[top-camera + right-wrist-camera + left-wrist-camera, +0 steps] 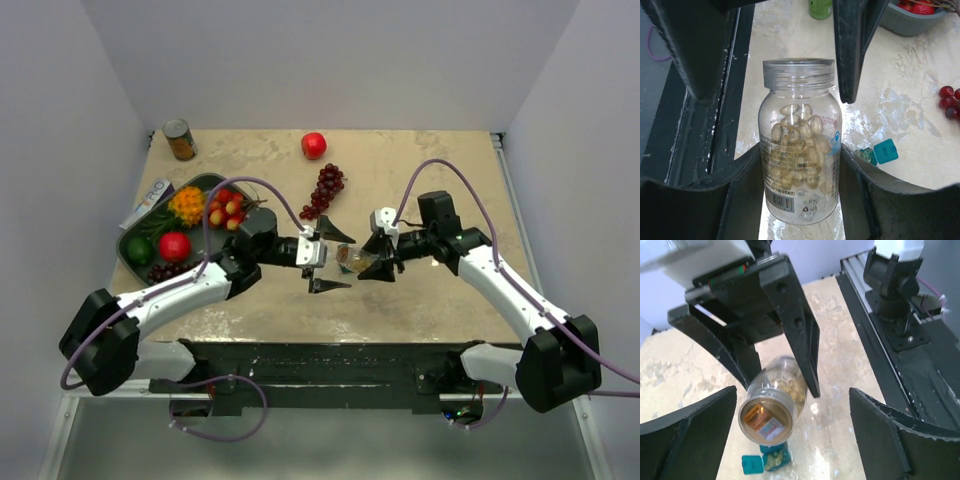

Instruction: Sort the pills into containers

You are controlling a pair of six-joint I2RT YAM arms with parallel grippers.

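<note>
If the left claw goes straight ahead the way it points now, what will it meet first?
Probably the pill bottle that the right claw holds; its round end faces the open left claw. Depth is unclear.

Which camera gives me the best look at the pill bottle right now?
Right wrist: the pill bottle fills the frame side-on, held in the right pincer, with its capsules and label clear. Left wrist shows mainly its round end, its sides partly hidden by fingers. Top external shows only a tiny glimpse.
</note>
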